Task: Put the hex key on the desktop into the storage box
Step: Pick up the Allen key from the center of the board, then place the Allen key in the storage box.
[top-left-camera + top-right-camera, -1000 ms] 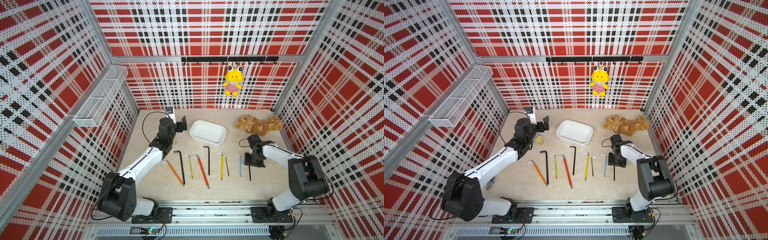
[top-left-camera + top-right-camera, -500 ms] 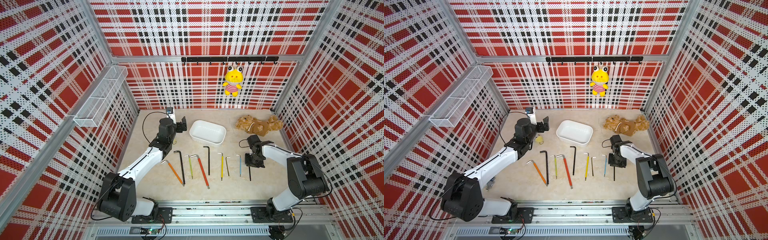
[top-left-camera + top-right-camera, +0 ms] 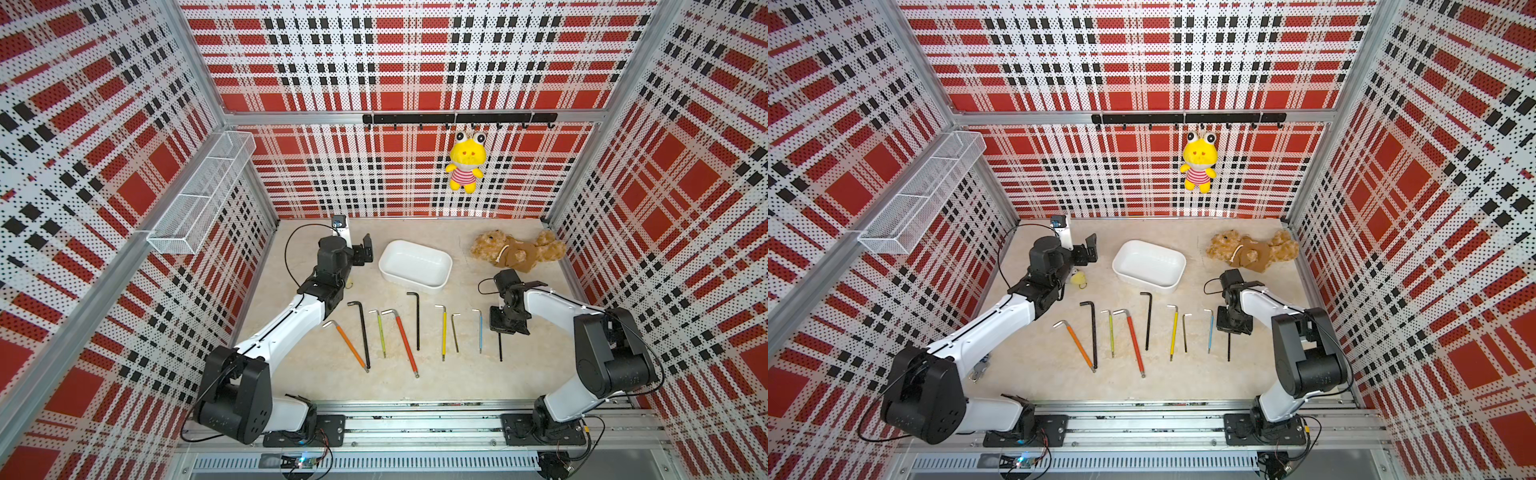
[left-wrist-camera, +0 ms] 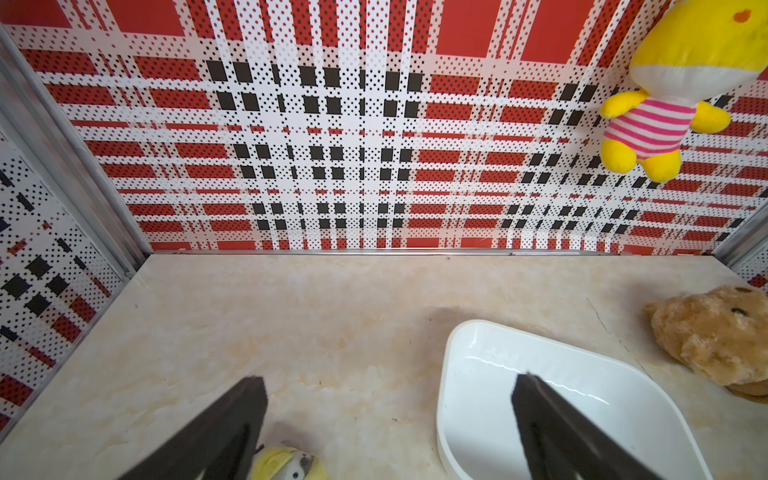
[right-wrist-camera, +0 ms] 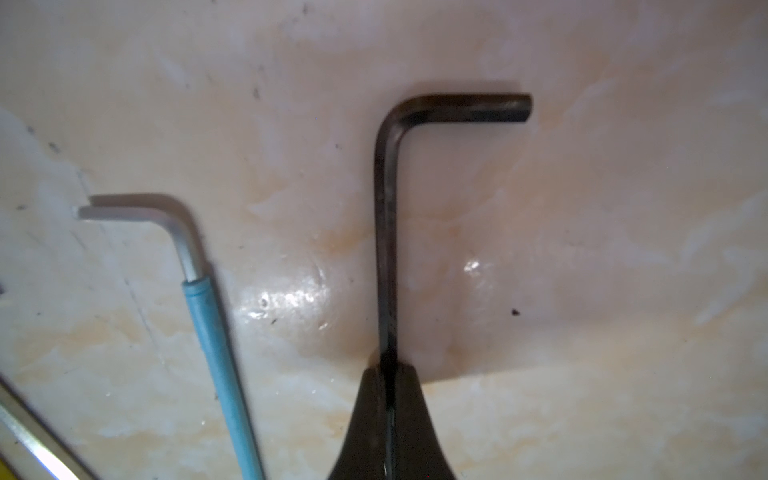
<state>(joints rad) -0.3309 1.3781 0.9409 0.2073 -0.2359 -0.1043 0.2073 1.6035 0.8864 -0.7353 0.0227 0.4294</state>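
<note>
Bright light, desktop (image 5: 291, 297) glare, closeup seemingly blurred

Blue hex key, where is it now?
In both top views the blue hex key lies on the right of the desktop, between a thin plain key and the black key in the right fingers.

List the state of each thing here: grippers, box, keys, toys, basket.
right gripper: shut on the thin black hex key
left gripper: open, empty
storage box: upright, empty
other eight hex keys: lying flat on the desktop
teddy bear: lying on the desktop
yellow plush toy: hanging from the hook rail
wire basket: on the wall, looks empty
</note>
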